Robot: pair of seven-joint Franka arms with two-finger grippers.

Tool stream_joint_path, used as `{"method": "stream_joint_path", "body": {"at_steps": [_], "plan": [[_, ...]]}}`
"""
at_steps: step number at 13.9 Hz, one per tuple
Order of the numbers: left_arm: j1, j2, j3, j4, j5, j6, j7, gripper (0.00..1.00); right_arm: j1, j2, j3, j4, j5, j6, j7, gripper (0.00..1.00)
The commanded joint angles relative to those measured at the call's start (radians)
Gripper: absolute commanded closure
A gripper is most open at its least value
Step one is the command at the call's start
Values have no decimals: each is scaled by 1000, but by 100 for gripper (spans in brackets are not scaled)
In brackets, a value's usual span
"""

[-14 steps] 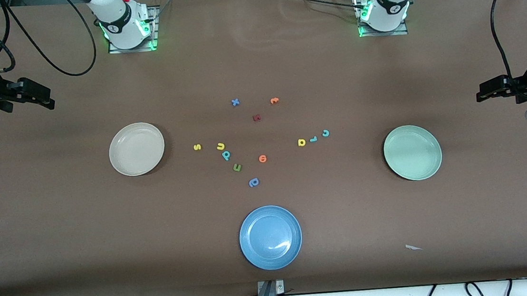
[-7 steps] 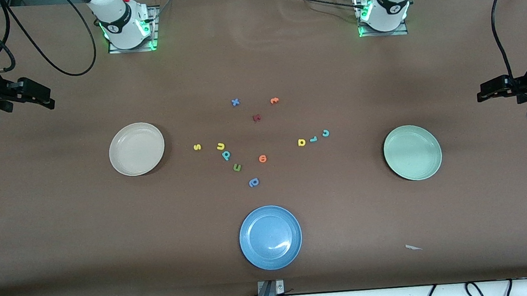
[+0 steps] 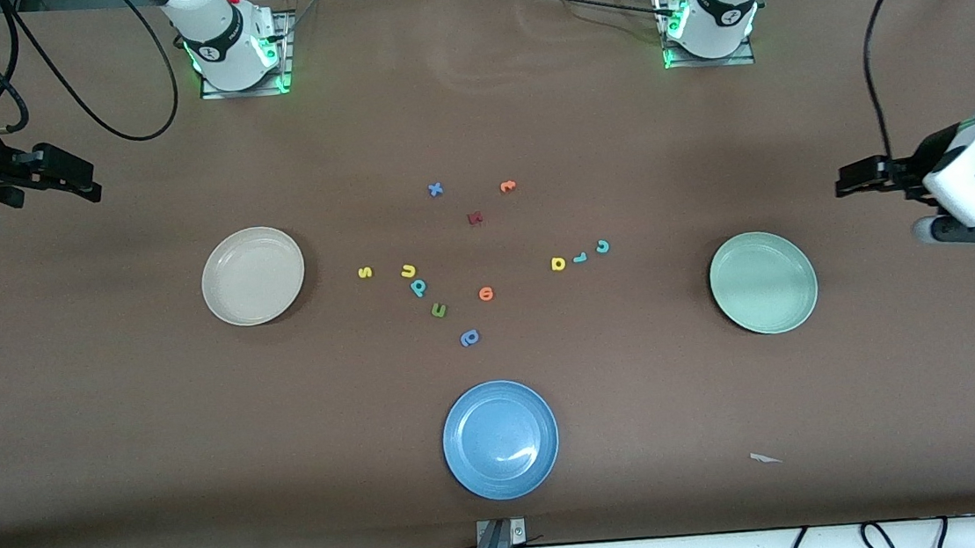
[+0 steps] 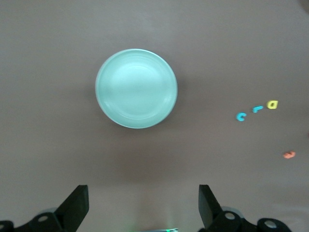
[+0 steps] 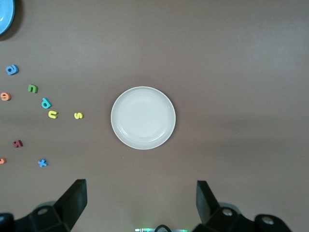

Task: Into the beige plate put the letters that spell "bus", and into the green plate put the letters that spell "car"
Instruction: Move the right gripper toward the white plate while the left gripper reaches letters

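The beige plate [image 3: 253,277] [image 5: 143,117] lies toward the right arm's end of the table and holds nothing. The green plate [image 3: 763,282] [image 4: 136,88] lies bare toward the left arm's end. Between them sit the yellow s [image 3: 365,272], yellow u [image 3: 408,270] and teal b [image 3: 419,288]. Closer to the green plate are the yellow a [image 3: 558,263], teal r [image 3: 580,258] and teal c [image 3: 602,246]. My left gripper [image 3: 850,180] [image 4: 141,203] hangs open over bare table beside the green plate. My right gripper [image 3: 87,187] [image 5: 141,200] waits open at the right arm's end.
A blue plate [image 3: 500,440] lies nearest the front camera. Other letters lie among the task's letters: a green u [image 3: 439,311], a blue one [image 3: 469,338], two orange ones [image 3: 486,293] [image 3: 507,186], a dark red one [image 3: 474,218] and a blue x [image 3: 435,189].
My left arm has swung in from the table's end toward the green plate, still open. The right arm and all letters have stayed put.
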Motion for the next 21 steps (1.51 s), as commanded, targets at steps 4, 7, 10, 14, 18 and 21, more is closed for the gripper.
{"method": "stream_joint_path", "body": {"at_steps": [4, 7, 10, 14, 18, 21], "plan": [[-140, 47, 5, -75, -41, 81, -233, 1, 2, 0, 6, 8, -15, -22, 14, 0], [-202, 47, 5, -167, -55, 160, -262, 1, 4, 32, 6, 0, -15, 1, 15, 0], [-252, 47, 5, -245, -57, 258, -296, 1, 40, 55, 9, -21, -15, 69, 18, 0], [-302, 47, 5, -392, -97, 438, -366, 2, 149, 70, 9, -177, -19, 268, 381, 0], [-371, 47, -1, -567, -101, 671, -434, 5, 243, 234, 9, -184, -108, 360, 500, 0], [-388, 74, -6, -646, -101, 841, -464, 5, 251, 342, 10, -172, -113, 371, 479, 0]]}}
